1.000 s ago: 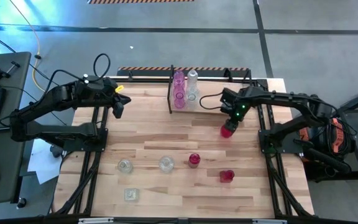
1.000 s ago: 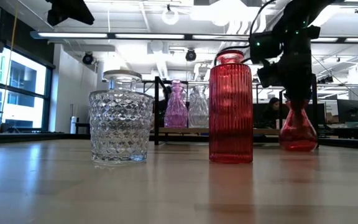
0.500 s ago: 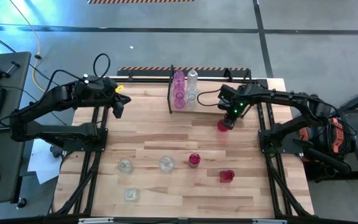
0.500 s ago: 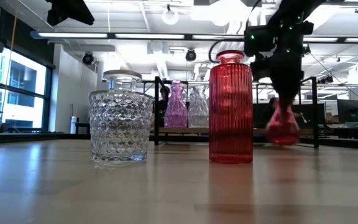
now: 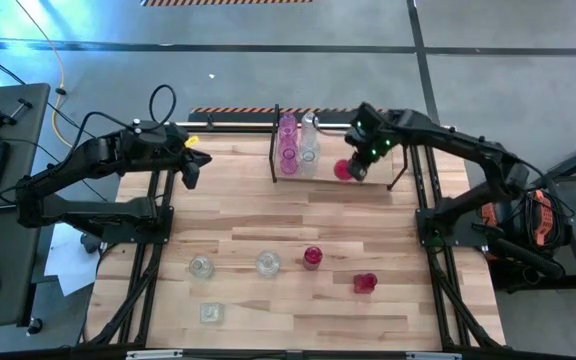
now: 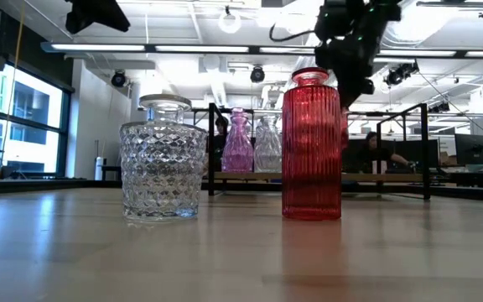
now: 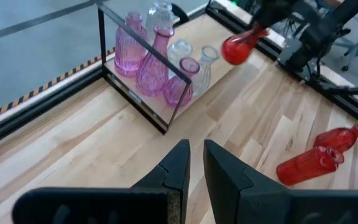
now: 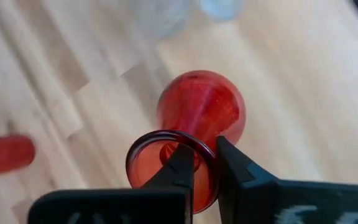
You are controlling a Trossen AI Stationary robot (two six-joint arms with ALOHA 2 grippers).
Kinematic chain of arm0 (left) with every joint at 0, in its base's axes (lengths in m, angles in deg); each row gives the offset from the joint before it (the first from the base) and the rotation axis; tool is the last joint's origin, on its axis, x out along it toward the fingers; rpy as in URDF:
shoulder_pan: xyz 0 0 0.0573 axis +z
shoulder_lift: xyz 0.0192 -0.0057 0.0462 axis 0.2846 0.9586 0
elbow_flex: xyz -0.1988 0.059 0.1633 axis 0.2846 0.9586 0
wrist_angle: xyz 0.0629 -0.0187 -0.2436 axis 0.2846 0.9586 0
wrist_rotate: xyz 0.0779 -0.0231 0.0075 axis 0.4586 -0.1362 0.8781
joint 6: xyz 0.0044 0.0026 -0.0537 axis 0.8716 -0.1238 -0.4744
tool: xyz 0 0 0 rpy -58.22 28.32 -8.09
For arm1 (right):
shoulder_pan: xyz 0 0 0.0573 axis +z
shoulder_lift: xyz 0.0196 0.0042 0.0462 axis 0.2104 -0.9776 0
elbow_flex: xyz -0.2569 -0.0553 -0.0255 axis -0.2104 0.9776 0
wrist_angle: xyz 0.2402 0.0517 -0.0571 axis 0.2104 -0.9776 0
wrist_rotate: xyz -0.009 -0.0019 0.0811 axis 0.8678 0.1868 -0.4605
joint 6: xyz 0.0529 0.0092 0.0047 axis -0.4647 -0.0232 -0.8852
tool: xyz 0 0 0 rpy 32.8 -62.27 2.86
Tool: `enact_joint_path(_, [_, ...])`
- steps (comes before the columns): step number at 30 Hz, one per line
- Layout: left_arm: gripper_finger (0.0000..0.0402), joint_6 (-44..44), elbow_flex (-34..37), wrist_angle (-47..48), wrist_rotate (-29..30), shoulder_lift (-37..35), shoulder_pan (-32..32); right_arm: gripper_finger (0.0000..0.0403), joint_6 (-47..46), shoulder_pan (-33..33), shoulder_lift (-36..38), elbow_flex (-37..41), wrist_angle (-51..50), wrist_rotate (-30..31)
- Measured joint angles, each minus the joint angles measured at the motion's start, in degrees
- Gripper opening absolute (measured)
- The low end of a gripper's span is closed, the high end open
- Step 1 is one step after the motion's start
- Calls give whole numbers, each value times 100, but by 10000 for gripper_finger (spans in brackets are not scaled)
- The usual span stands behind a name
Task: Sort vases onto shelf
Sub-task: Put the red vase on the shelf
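Grey concrete floor surrounds the wooden surface (image 5: pixel 268 215). At the middle of its far edge stands the shelf (image 5: pixel 278 150), with pink and clear vases (image 5: pixel 288 140) at its left end. The right end effector (image 5: pixel 360 160) holds a round red vase (image 5: pixel 345 169) by the rim of its neck, fingers (image 8: pixel 182 165) clamped on the glass, lifted just right of the shelved vases. The left end effector (image 5: pixel 191 172) waits near the surface's far left corner, fingers nearly together, gripping nothing. Toward the near edge stand two clear vases (image 5: pixel 202 266), a clear jar (image 5: pixel 210 313) and two red vases (image 5: pixel 313 257).
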State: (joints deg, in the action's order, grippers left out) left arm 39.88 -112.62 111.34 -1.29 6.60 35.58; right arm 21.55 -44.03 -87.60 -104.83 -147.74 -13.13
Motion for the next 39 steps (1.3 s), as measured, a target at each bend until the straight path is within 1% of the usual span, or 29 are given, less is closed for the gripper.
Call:
enact_joint_path(6, [35,-5,-2,-198,36,0,-2,8,194,-492,-798,-676,-134,-10])
enact_joint_path(9, [35,-135,-2,-188,17,0,0,10,325,-729,-1261,-1252,-296,-1])
enact_joint_path(12, [35,-202,-2,-185,-83,2,0,10,495,-957,-1778,-1875,-659,174])
enact_joint_path(16, [35,-289,-2,-185,-102,2,0,11,622,-1258,-2415,-2654,-1194,173])
enact_joint_path(20, [35,-293,-2,-183,-104,2,0,11,725,-1421,-2926,-3228,-1494,64])
enact_joint_path(22, [35,-295,-2,-181,-104,1,0,11,739,-1458,-3075,-3443,-1516,-123])
enact_joint_path(27, [35,-260,-2,-181,-102,2,0,12,660,-1475,-3354,-3735,-1531,-245])
enact_joint_path(30, [35,-249,-2,-180,-100,2,0,12,651,-1502,-3390,-3738,-1563,-366])
enact_joint_path(39, [35,-96,-2,-179,-4,0,-2,12,650,-1501,-3460,-3738,-1507,-364])
